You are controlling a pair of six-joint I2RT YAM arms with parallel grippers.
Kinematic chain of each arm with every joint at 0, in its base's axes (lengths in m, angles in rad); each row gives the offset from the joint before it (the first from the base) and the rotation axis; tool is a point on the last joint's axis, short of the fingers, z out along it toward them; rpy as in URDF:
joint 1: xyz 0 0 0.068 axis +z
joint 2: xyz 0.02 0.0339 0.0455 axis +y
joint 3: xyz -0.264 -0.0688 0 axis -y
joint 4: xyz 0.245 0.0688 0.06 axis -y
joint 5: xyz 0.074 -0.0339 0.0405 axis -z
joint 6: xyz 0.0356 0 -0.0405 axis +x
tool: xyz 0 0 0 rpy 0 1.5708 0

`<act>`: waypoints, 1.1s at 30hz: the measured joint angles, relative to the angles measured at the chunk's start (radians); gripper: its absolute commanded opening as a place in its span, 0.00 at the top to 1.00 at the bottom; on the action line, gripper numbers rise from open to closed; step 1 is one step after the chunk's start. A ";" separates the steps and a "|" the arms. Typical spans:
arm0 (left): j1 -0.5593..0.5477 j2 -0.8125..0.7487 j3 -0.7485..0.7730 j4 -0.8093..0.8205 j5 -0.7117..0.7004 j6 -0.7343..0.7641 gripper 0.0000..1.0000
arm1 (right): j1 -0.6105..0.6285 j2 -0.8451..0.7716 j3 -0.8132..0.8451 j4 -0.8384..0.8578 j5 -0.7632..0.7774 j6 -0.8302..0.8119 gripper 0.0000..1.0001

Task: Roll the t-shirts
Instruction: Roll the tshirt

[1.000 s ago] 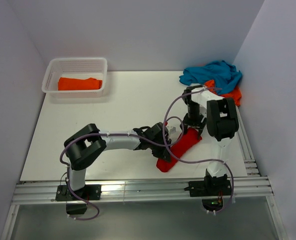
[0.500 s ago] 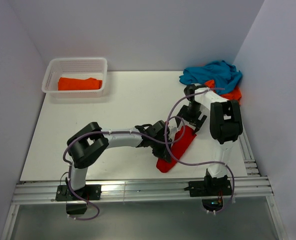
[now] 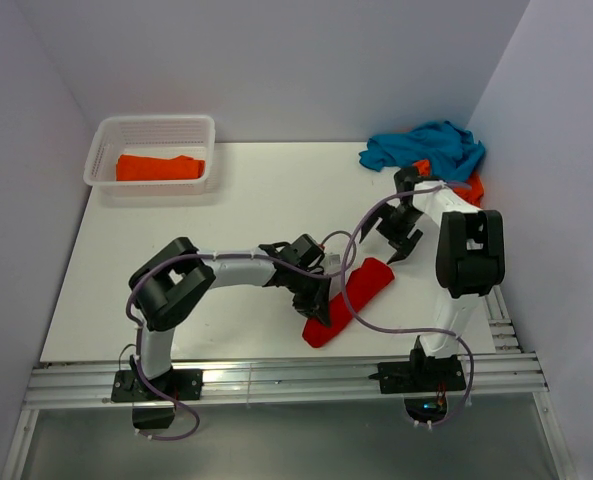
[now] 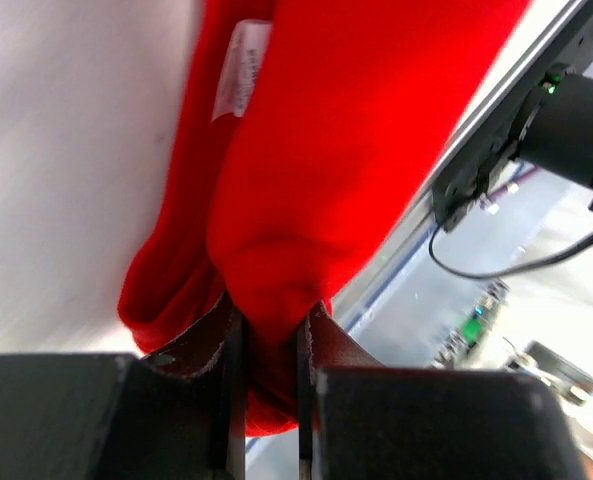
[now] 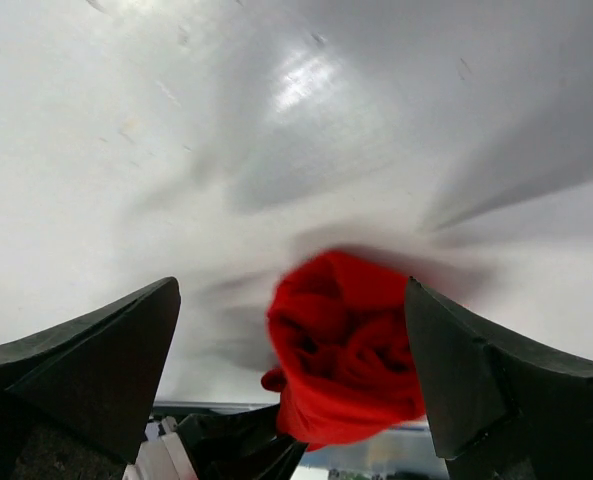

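From above, the black wrist covers the tips of my left gripper [image 3: 319, 296], so the top view only shows it sitting over the red t-shirt [image 3: 364, 286]. The left wrist camera settles it: my left fingers [image 4: 314, 352] are pressed together on a thick fold of red cloth near one end of the roll. The rest of the roll runs out of that view at the top. My right gripper [image 3: 392, 236] is spread wide and holds nothing. Its camera looks at the roll's other end, blurred, between my right fingers [image 5: 86, 360] and, I think, touching neither.

The red roll lies slantwise on the white table [image 3: 226, 225], well apart from the white lattice basket [image 3: 103, 150], toward the near right of it. A broad stretch of tabletop lies between them. The roll's lower end comes near the aluminium rail [image 3: 276, 378] along the near edge. Inside the basket lies a folded orange t-shirt [image 3: 159, 167]. Along the far edge from the basket, in the right corner, a teal t-shirt [image 3: 426, 145] is heaped over a second orange t-shirt [image 3: 466, 187], of which only a strip shows.

The red cloth is soft and matte, rolled into a fat sausage, with a white label [image 4: 238, 70] showing. The tabletop is smooth with glare.
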 measured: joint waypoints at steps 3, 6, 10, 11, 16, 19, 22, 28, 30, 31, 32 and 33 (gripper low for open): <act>0.024 0.000 -0.007 -0.028 0.041 0.010 0.84 | -0.007 -0.002 -0.020 0.043 -0.029 -0.021 0.00; 0.035 0.006 0.000 -0.056 0.058 0.026 0.84 | -0.006 -0.009 -0.078 0.072 -0.057 -0.033 0.00; 0.037 0.020 0.023 -0.087 0.065 0.036 0.84 | -0.005 -0.049 -0.127 0.071 -0.061 -0.050 0.00; 0.037 0.023 0.028 -0.094 0.064 0.038 0.84 | -0.006 -0.068 -0.129 0.070 -0.058 -0.055 0.00; 0.037 0.029 0.040 -0.112 0.063 0.041 0.84 | -0.049 -0.209 -0.139 0.100 -0.053 -0.077 0.00; 0.037 0.029 0.040 -0.112 0.063 0.040 0.84 | -0.131 -0.311 -0.192 0.160 -0.073 -0.085 0.00; 0.037 0.029 0.040 -0.112 0.063 0.039 0.84 | -0.211 -0.415 -0.294 0.234 -0.119 -0.096 0.00; 0.037 0.029 0.039 -0.113 0.061 0.035 0.84 | -0.237 -0.647 -0.569 0.354 -0.227 -0.100 0.00; 0.037 0.029 0.040 -0.114 0.060 0.035 0.84 | -0.235 -0.688 -0.630 0.378 -0.247 -0.094 0.00; 0.037 0.029 0.040 -0.114 0.060 0.035 0.84 | -0.236 -0.701 -0.653 0.389 -0.253 -0.090 0.00; 0.037 0.029 0.040 -0.115 0.059 0.036 0.84 | -0.236 -0.709 -0.671 0.398 -0.255 -0.089 0.00; 0.037 0.029 0.041 -0.116 0.058 0.036 0.84 | -0.236 -0.714 -0.684 0.404 -0.256 -0.087 0.00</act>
